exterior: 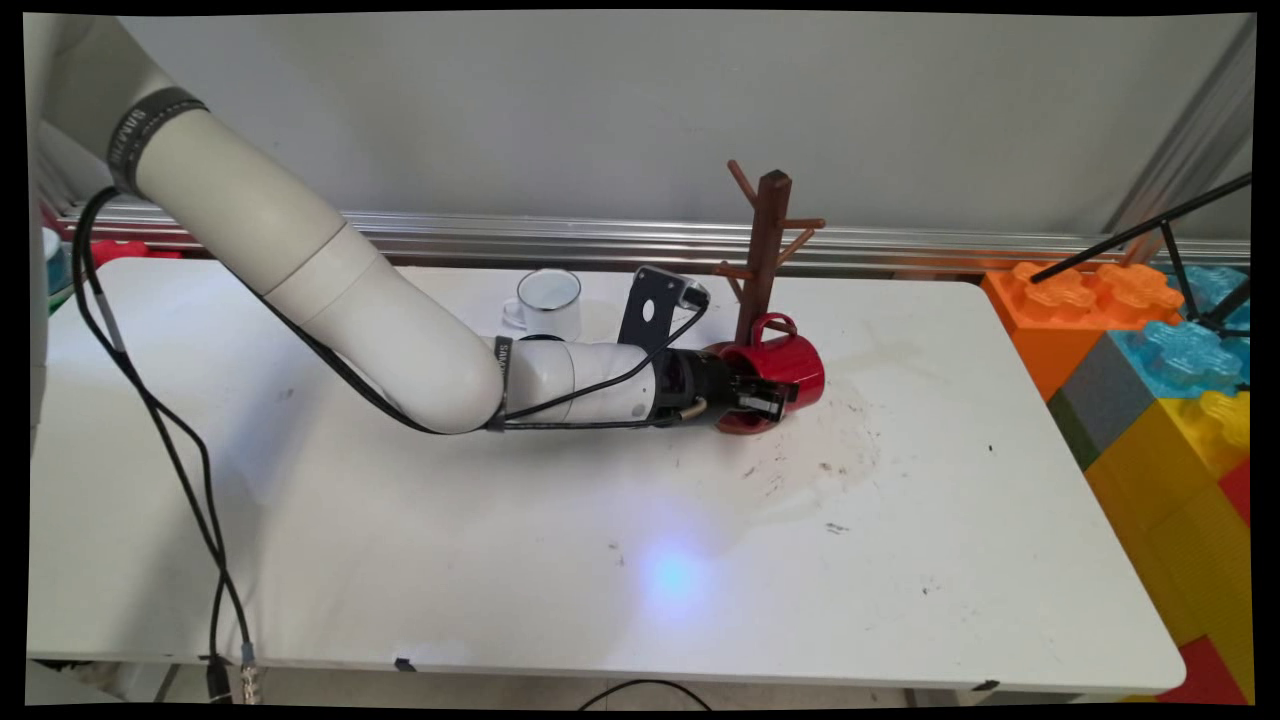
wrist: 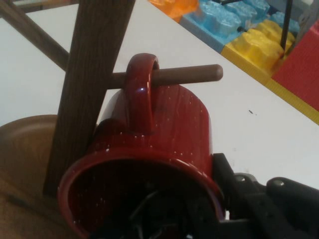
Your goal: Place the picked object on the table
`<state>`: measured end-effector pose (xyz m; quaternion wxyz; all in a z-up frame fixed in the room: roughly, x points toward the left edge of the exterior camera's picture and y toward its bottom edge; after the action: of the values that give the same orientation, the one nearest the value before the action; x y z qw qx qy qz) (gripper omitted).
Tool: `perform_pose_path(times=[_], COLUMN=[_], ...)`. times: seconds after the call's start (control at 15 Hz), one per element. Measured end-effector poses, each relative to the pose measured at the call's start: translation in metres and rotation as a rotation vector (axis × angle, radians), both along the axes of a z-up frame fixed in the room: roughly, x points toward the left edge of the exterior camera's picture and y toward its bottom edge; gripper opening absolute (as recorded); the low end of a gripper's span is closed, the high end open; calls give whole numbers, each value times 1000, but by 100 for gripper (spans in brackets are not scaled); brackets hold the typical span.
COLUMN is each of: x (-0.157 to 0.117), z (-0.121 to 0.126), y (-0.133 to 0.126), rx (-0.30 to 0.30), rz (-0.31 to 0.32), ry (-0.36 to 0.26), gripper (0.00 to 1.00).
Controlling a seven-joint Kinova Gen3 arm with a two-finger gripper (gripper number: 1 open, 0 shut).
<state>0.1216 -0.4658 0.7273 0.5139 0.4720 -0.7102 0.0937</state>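
A red speckled mug [exterior: 785,365] lies on its side in the air beside a brown wooden mug tree [exterior: 765,255]. My gripper [exterior: 765,397] is shut on the mug's wall, one finger inside the mouth and the other outside. In the hand view the red mug [wrist: 164,134] has its handle [wrist: 139,89] looped over a low peg [wrist: 192,74] of the tree, right next to the upright post [wrist: 87,84]. The outer finger [wrist: 234,184] presses on the mug's right side; the inner one is dark and mostly hidden. The tree's round base [wrist: 25,149] lies below left.
A white enamel mug [exterior: 548,303] stands upright behind the arm's wrist. Large orange, blue, grey and yellow toy blocks [exterior: 1150,370] are stacked past the table's right edge, with black tripod legs [exterior: 1180,215] over them. Black cables [exterior: 170,440] hang down at the left.
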Motion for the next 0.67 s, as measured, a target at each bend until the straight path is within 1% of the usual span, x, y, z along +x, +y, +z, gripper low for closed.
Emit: perform_pose_path(times=[0.47, 0.67], x=[-9, -11], z=[17, 22], y=[14, 20], rx=[-32, -41], rz=[-44, -61], ry=[39, 46], gripper=[0, 0])
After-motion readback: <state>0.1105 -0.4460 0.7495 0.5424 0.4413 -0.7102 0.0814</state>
